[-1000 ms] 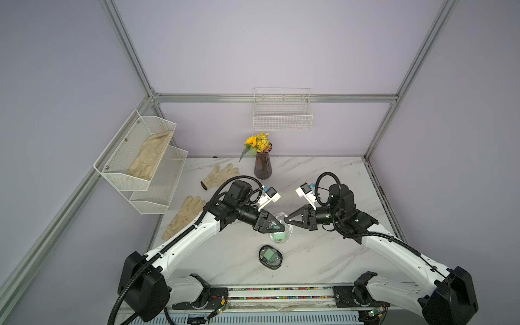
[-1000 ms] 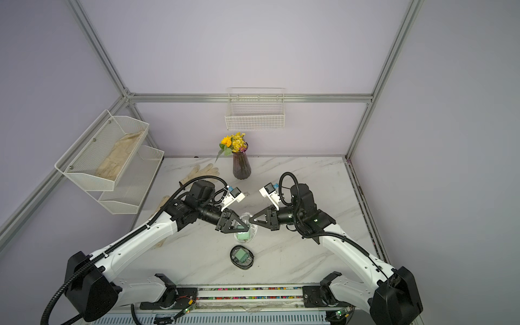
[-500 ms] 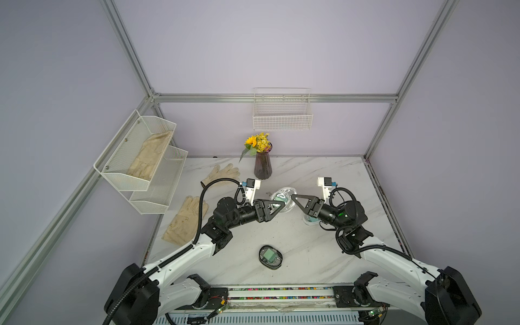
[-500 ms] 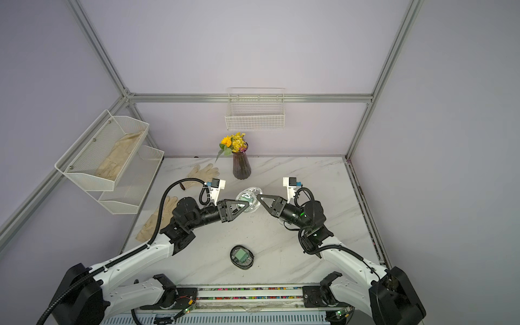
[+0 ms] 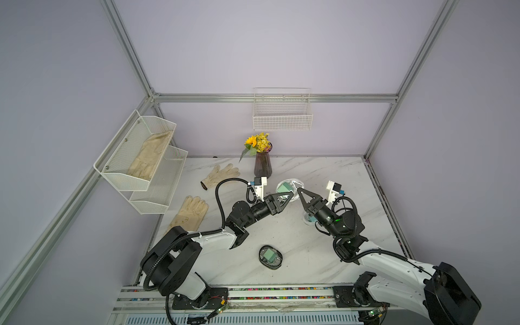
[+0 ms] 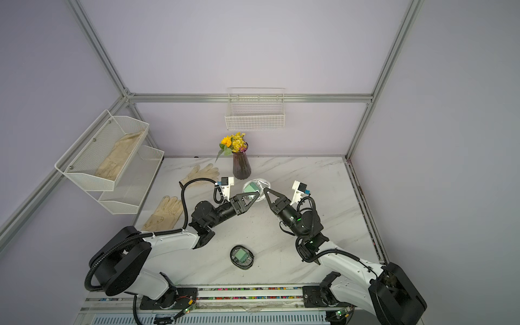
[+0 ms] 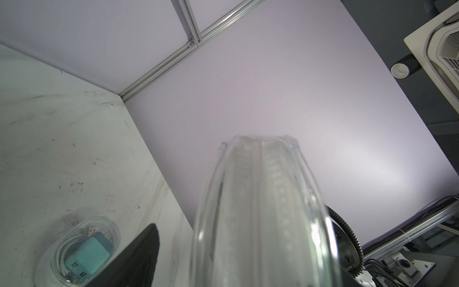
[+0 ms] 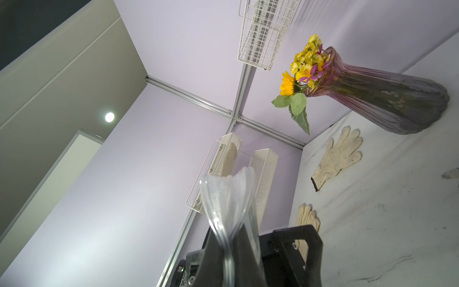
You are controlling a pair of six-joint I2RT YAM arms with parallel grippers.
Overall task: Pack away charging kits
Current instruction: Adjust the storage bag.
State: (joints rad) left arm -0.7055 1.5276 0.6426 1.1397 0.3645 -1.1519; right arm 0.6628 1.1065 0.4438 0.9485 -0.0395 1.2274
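The see-through oval case with a mint-green plug inside (image 5: 287, 186) is up in the air above the white marble worktop (image 5: 323, 261), between the two claws. It could fall. The right claw (image 5: 299, 191) bites only a thin bit of its clear rim, and in the right wrist view that soft edge looks bent. If the rim slips out, the case may drop and pop open, and what is inside could spill. The dark glass vase of yellow flowers (image 5: 262, 168) stands just beside the case, so a wide swing could knock it over.

The right claw is squeezed tight on that clear rim. The left claw (image 5: 284, 198) has its jaws spread wide, one on each side of the case. In the left wrist view the case fills the gap between them. I cannot tell if they press on it or just stand loose around it.

Two more kits lie on the worktop. A black-rimmed oval case with a green plug (image 5: 270, 257) is near the front. A clear oval case with a teal plug and white cable (image 7: 79, 251) is on the right side.
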